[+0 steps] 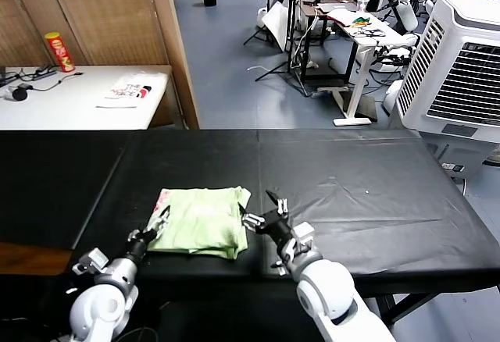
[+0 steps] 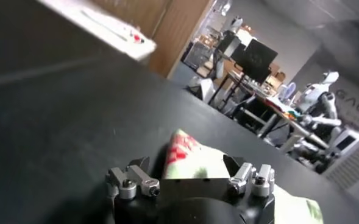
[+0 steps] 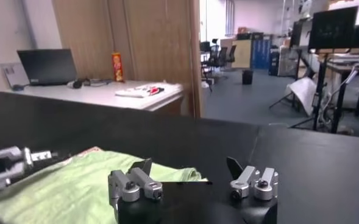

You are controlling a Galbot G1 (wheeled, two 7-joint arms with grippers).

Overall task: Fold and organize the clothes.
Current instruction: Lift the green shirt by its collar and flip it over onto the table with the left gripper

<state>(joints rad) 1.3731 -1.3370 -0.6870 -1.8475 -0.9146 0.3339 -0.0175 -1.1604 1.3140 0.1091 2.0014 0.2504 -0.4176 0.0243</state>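
the pale light-green short-sleeved t-shirt of thin soft fabric (image 1: 201, 221) is seen lying near the front edge of the long black-covered table (image 1: 367, 194), already gathered into a compact, roughly rectangular bundle of several layers. a strip of its pink-red and white print is left showing along the edge nearest the left gripper (image 1: 158, 222). the folding is judged to be largely done; what may be left is a squaring of the slightly uneven front corner and a final placement, though this cannot be confirmed.

the left gripper is held at the shirt's printed edge with its jaws spread, nothing pinched between them. the right gripper (image 1: 264, 211) is held just beside the shirt's opposite edge, jaws likewise spread and empty.

the table cover is a dark, faintly wrinkled sheet. behind it, a white side table (image 1: 70, 100) is set against wooden panels, and a red cylindrical snack can (image 1: 59, 51) and a small white packet with red print (image 1: 131, 90) are placed on it. farther back, grey flooring, desks, tripods, a black bin and a large white air cooler (image 1: 457, 73) are seen.
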